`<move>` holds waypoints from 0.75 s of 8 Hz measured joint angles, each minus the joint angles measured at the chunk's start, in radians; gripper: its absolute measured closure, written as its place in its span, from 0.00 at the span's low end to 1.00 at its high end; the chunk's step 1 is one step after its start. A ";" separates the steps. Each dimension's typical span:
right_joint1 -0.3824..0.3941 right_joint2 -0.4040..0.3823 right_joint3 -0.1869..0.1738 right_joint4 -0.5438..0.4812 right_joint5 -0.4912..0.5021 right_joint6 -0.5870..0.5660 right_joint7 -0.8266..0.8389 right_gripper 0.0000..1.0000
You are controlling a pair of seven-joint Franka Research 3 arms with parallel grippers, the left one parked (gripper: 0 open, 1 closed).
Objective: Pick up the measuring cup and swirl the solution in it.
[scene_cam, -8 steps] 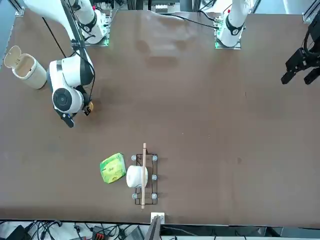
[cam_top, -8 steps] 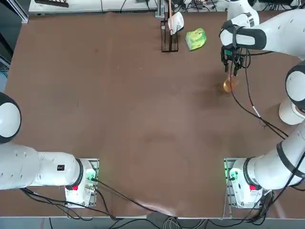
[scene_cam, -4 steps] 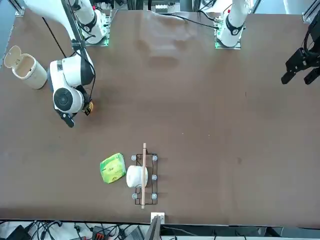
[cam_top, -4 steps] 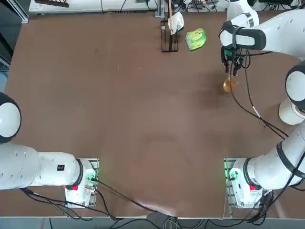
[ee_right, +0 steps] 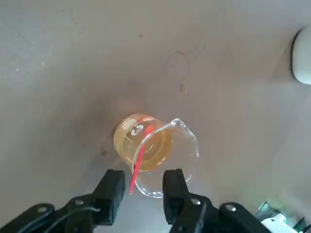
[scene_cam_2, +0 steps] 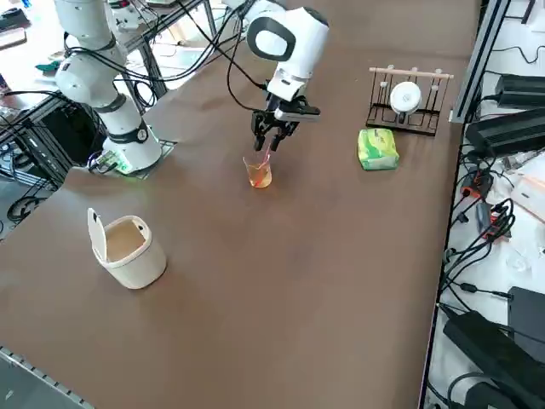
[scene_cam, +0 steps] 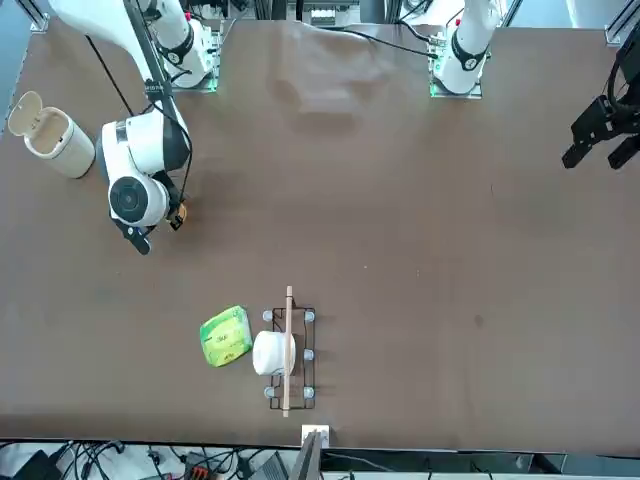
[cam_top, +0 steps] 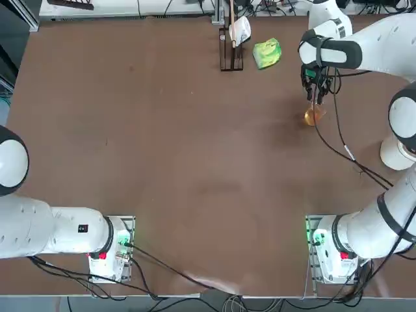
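Measuring cup beside the parted right claw

The measuring cup (scene_cam_2: 258,173) is on the tabletop (cam_top: 188,162), toward the far side and in the right-hand part as the robot looks at it. It is clear, with a pouring lip, and white lettering shows on its wall. The solution (ee_right: 158,149) lies in its lower part, pale amber and see-through, beneath a clear upper wall. A thin red stick (ee_right: 142,154) leans in the cup, one end sticking out past the rim.

The right claw (ee_right: 144,175) is just beside the cup, on its far side. Its two black fingers stand apart, with part of the clear rim showing between their tips. They are not closed together, and no firm grip on the cup can be made out. Whether either finger touches the rim, or the red stick, I cannot tell.

A larger white container (scene_cam_2: 132,252) with its lid swung up stands nearer the robot's bases, to the right of the cup and well apart from it. Farther from the bases and to the left of the cup lies a green and yellow packet (scene_cam_2: 377,149). Just beyond the packet is a dark wire rack (scene_cam_2: 409,101) with a pale wooden bar along its top and a rounded white vessel (scene_cam: 273,353) held in it.
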 joint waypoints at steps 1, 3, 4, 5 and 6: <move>0.000 0.000 0.000 0.000 0.000 0.000 0.000 0.51; 0.000 0.000 0.000 0.000 0.000 0.000 0.000 0.54; 0.000 0.000 0.000 0.000 0.000 0.000 0.000 0.64; 0.000 0.000 0.000 0.001 0.000 0.001 0.000 0.70; 0.000 -0.001 0.000 0.003 0.000 0.003 0.000 0.76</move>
